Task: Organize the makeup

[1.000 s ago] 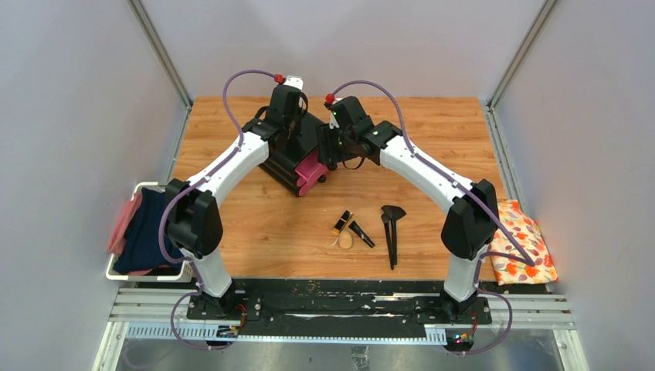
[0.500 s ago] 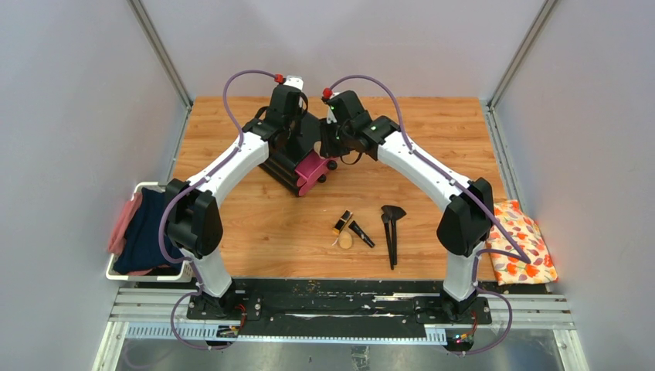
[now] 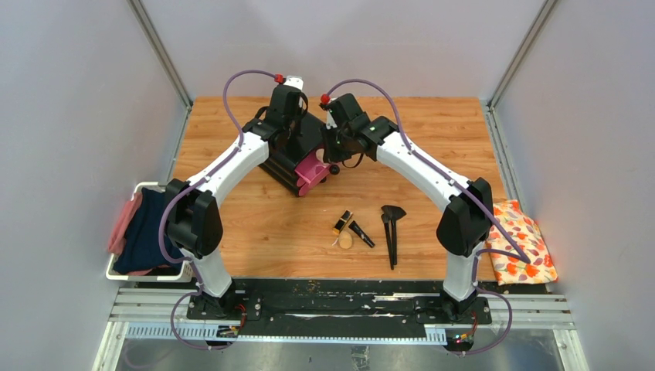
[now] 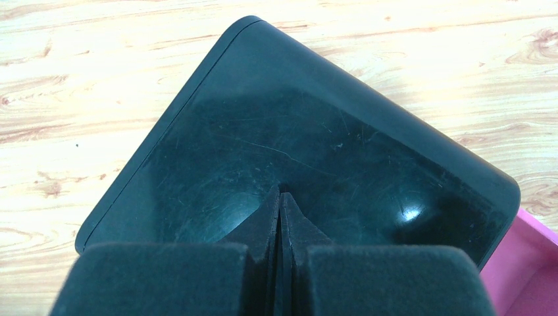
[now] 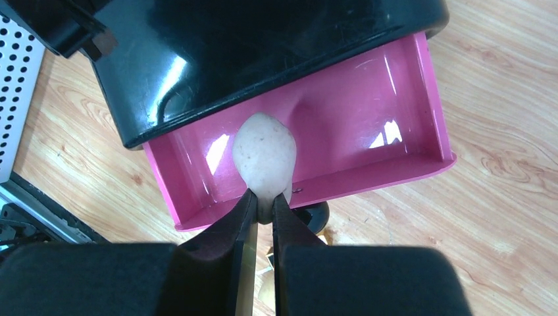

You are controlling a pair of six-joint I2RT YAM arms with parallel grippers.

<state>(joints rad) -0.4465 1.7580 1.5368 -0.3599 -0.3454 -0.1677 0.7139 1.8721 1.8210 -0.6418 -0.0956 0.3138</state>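
Near the table's (image 3: 232, 224) front edge lie one beige sponge (image 3: 345, 241), the black-and-gold case (image 3: 342, 222), the short black tube (image 3: 361, 233) and, to their right, the brushes (image 3: 391, 236). Farther back, the right gripper (image 5: 264, 204) pinches a second sponge (image 5: 264, 158) over the open pink drawer (image 5: 368, 131). The left gripper (image 4: 279, 197), fingers pressed together, is at the black box's (image 4: 316, 151) top.

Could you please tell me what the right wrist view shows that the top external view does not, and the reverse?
Only the right wrist view clearly shows the beige egg-shaped sponge pinched by the right gripper, above or in the open pink plastic drawer. Only the top external view clearly shows, on the wooden table, the black-and-gold case, short black tube, second beige sponge and black long-handled brushes, plus the orange floral cloth beside it. Both show the glossy black box and its drawer pulled out.
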